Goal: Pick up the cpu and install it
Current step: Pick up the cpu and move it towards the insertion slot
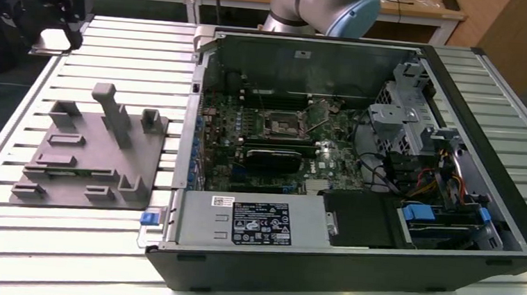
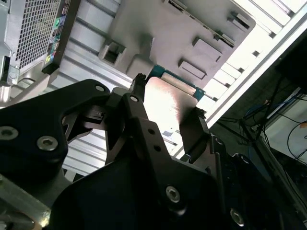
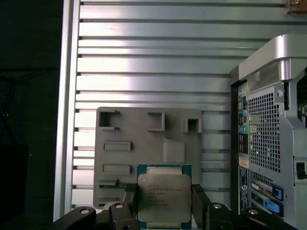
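Observation:
The cpu (image 3: pixel 164 195), a small square chip with a silver-grey metal top and green edging, sits between my two black fingers (image 3: pixel 199 203). My gripper (image 3: pixel 164 206) is shut on it by two opposite edges. In the second wrist view the cpu (image 2: pixel 168 103) shows its pale underside, clamped in the gripper (image 2: pixel 169 98). I hold it in the air over the grey tray (image 3: pixel 144 143), near one edge of the tray. The motherboard socket (image 1: pixel 281 124) lies inside the open computer case (image 1: pixel 348 265), on the exterior view's right of the tray (image 1: pixel 59 154).
The grey tray has raised posts (image 1: pixel 117 116) and several empty recesses. The case's perforated rear panel (image 3: pixel 264 139) stands close beside the tray. A black heatsink block (image 1: pixel 272 161) lies below the socket. The slatted metal table (image 1: pixel 53 244) surrounds everything, and the arm's base (image 1: pixel 325 9) is behind the case.

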Tool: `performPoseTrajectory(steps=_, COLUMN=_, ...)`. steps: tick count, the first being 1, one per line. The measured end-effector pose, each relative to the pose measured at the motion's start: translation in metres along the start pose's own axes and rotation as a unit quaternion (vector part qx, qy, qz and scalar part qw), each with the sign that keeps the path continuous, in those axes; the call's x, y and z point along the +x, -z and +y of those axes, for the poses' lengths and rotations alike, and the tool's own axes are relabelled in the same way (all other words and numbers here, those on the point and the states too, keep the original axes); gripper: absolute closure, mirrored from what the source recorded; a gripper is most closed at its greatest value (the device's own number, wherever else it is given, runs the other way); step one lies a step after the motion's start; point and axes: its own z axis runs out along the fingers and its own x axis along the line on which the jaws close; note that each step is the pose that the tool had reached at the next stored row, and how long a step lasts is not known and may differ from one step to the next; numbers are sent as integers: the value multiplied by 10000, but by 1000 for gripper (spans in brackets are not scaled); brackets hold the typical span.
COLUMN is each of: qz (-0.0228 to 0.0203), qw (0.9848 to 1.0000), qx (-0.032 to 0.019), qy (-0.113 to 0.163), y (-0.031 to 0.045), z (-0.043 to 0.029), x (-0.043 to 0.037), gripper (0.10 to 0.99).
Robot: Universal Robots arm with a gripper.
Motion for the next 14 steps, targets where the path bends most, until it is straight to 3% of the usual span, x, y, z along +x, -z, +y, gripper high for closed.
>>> performPoseTrajectory(steps=11, qz=0, qw=10000, qx=0, qy=0, y=-11, z=0, x=-429, gripper=545)
performPoseTrajectory(steps=14, qz=0, qw=10000, qx=0, qy=0, y=-15, z=0, x=-515, gripper=545)
